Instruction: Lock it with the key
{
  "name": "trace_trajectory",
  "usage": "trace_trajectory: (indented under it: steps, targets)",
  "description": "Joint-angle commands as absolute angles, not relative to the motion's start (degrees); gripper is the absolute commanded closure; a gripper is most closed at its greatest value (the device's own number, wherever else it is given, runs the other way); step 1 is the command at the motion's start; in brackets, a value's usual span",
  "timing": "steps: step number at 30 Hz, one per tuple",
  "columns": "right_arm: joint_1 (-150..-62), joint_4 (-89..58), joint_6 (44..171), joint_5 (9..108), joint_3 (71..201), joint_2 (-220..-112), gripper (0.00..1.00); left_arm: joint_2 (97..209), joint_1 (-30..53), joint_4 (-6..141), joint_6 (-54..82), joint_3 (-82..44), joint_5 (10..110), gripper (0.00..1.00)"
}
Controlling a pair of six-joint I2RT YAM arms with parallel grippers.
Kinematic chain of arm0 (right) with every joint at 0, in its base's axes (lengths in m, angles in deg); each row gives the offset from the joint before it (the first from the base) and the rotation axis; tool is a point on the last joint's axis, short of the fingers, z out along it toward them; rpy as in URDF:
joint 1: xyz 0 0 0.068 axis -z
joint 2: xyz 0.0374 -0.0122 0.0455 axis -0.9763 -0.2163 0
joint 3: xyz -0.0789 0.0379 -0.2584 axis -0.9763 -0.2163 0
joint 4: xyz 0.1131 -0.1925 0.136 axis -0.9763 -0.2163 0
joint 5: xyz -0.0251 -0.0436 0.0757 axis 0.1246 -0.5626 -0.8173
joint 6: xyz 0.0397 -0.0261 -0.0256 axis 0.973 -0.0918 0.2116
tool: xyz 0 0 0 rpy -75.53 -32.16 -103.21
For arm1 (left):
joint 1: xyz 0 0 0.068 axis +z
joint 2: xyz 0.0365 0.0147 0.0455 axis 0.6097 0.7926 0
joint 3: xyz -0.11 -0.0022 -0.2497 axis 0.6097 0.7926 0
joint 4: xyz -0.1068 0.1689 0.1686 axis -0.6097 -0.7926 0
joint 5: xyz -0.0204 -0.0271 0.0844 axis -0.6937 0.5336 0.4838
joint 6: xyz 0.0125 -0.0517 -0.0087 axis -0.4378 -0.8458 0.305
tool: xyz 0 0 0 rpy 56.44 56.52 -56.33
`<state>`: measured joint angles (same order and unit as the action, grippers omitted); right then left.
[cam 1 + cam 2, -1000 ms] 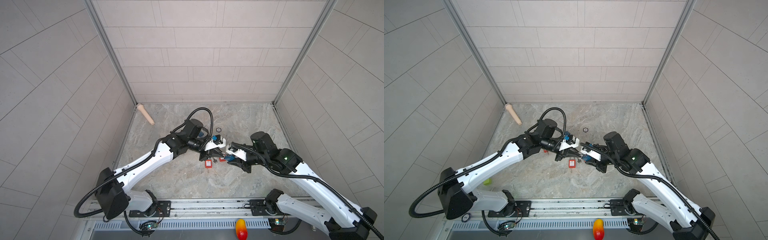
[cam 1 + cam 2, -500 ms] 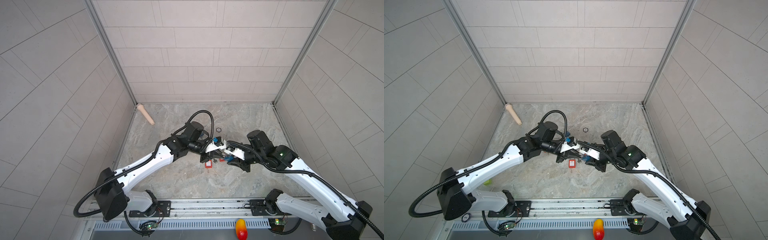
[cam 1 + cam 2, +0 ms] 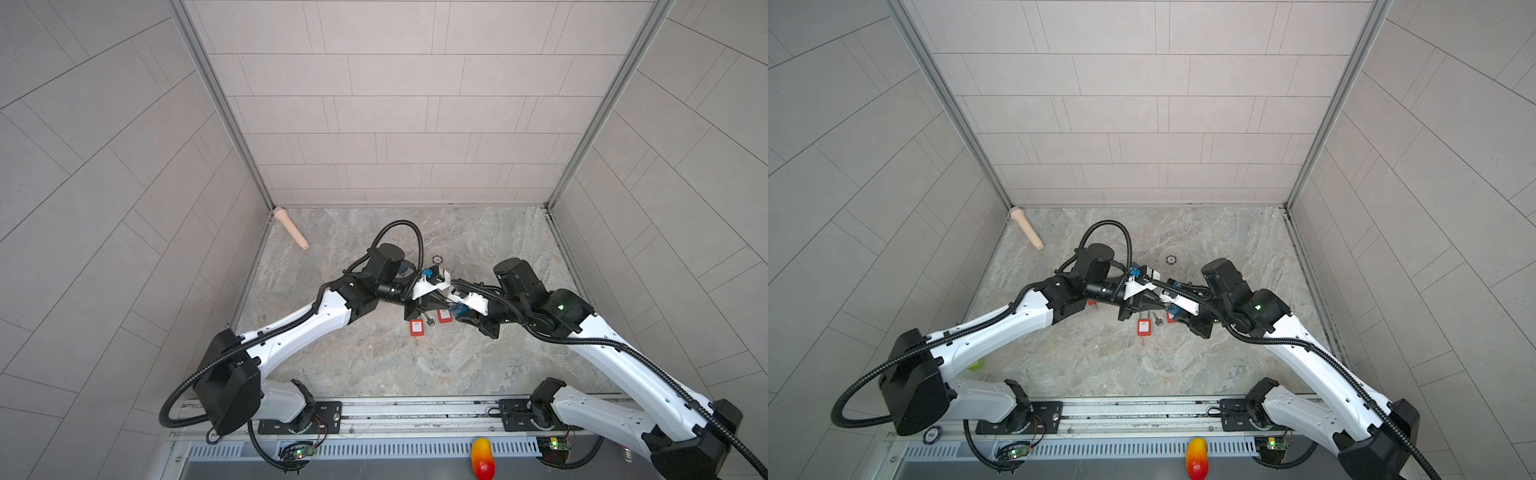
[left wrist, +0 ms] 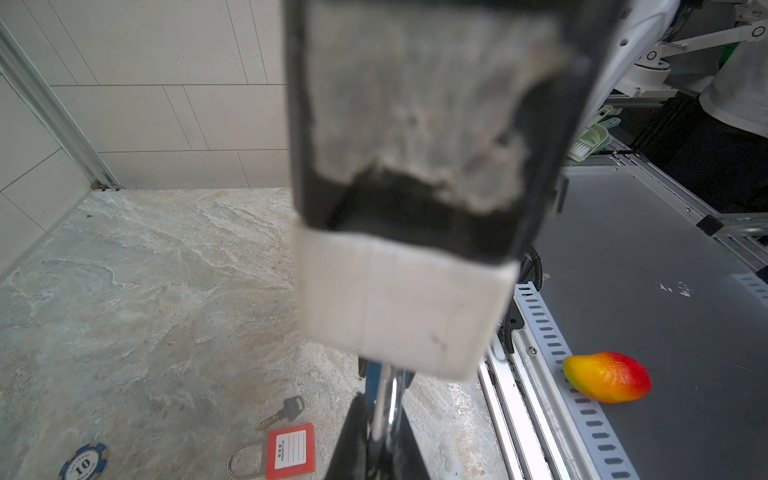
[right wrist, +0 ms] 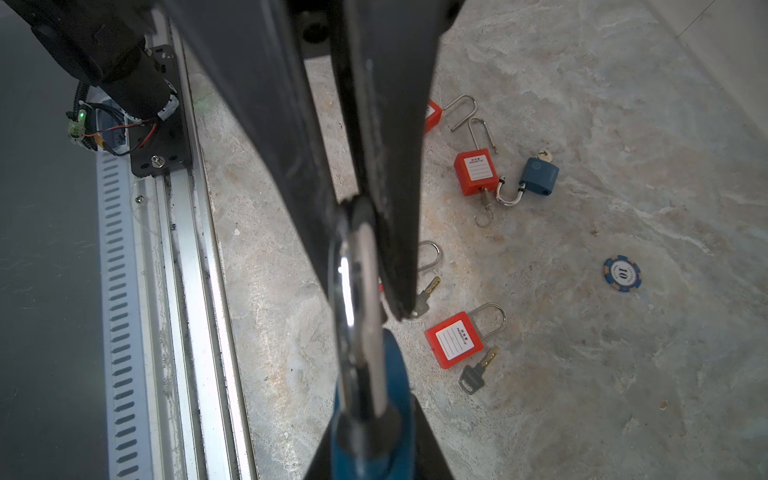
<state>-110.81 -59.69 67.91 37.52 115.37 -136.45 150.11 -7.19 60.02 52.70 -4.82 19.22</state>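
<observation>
A blue padlock [image 5: 395,361] hangs above the floor at mid-scene, between both arms. My right gripper [image 5: 370,419] is shut on its blue body [image 3: 457,309]. My left gripper [image 4: 384,415] is shut on the padlock's silver shackle [image 5: 357,270] from the opposite side. The two grippers meet nose to nose in both top views, and the right gripper's camera housing [image 4: 407,291] fills much of the left wrist view. A loose key [image 5: 473,374] lies on the floor beside a red padlock [image 5: 455,338]. A second key [image 5: 428,291] lies half hidden behind the left gripper's fingers [image 5: 386,124].
More locks lie on the stone floor: an open red padlock [image 5: 476,172] with a key in it, hooked to a second blue padlock [image 5: 539,176]. A poker chip [image 3: 437,259], a beige peg [image 3: 291,228] at the back left and a toy mango [image 3: 482,453] on the front rail.
The right arm has shifted a little left, towards the left gripper. The left arm has barely moved. Both grips look unchanged.
</observation>
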Motion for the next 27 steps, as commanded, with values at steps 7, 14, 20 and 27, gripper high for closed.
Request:
trace_trajectory:
  steps: [7,14,20,27]
  targets:
    - [-112.00,-38.87,70.46,27.67,125.31,-141.50,1.00,153.59,-10.62,62.98,54.89,-2.70,14.70,1.00]
    - [-111.26,-32.18,71.84,28.00,124.60,-140.78,1.00,154.06,-10.25,67.05,49.68,-0.16,13.67,1.00]
    - [-110.99,-40.54,70.19,23.05,127.69,-143.25,1.00,151.31,-9.87,66.36,51.87,-0.01,16.62,1.00]
    - [-109.89,-49.26,69.87,17.97,127.46,-142.72,1.00,147.74,-9.80,58.51,60.88,-2.27,20.10,1.00]
